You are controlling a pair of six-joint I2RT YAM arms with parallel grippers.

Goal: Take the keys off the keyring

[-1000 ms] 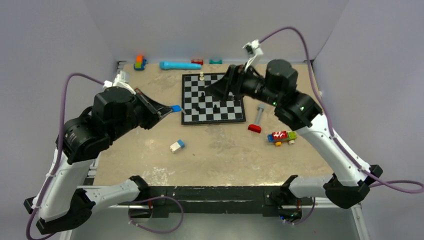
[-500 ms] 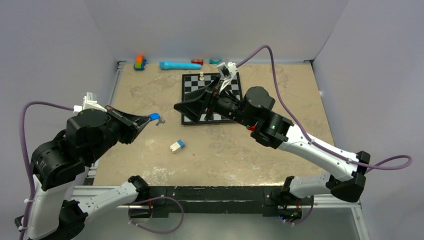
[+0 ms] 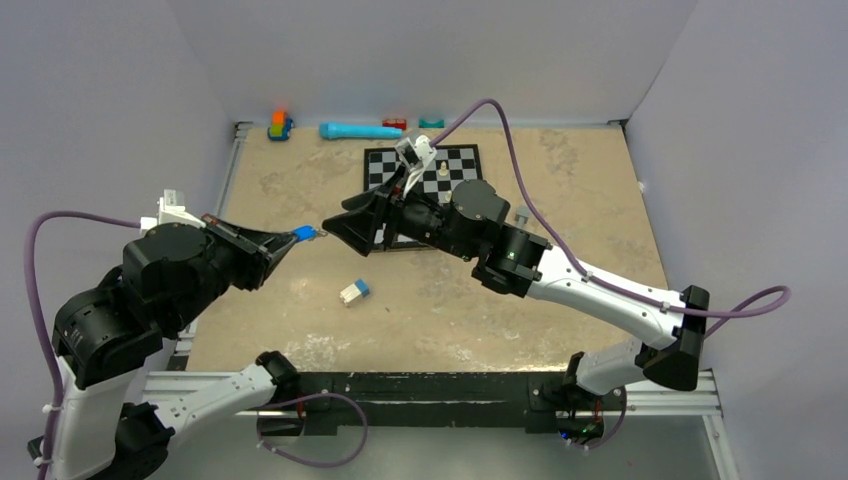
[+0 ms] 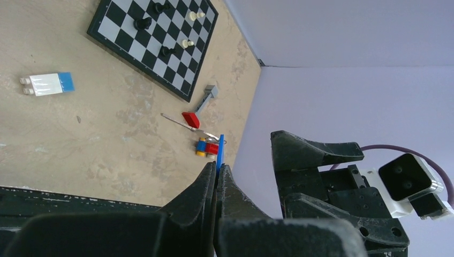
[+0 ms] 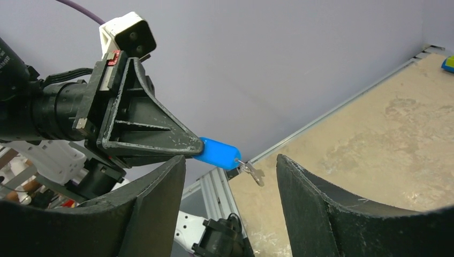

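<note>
My left gripper [image 3: 291, 238] is shut on the key's bright blue oval plastic head [image 3: 303, 234] and holds it in the air above the table's left side. In the right wrist view the blue head [image 5: 217, 152] sticks out of the left fingertips, with a small ring [image 5: 241, 164] and a small metal piece [image 5: 255, 173] hanging from its far end. My right gripper [image 3: 330, 226] is open and faces the left one, its jaws either side of the ring end without touching it [image 5: 230, 159]. In the left wrist view the head shows edge-on [image 4: 219, 152] between the shut fingertips [image 4: 217, 167].
A chessboard [image 3: 460, 160] with several pieces lies behind the right arm. A blue-and-white block [image 3: 354, 291] lies on the table below the grippers. A cyan cylinder [image 3: 360, 131] and small toys [image 3: 280, 124] line the back edge. A red-headed bolt [image 4: 190, 119] and a toy car [image 4: 207, 147] lie right of the board.
My right arm has swung left from over the chessboard to meet the left gripper, jaws open. The left gripper has drawn back left, still holding the blue key.
</note>
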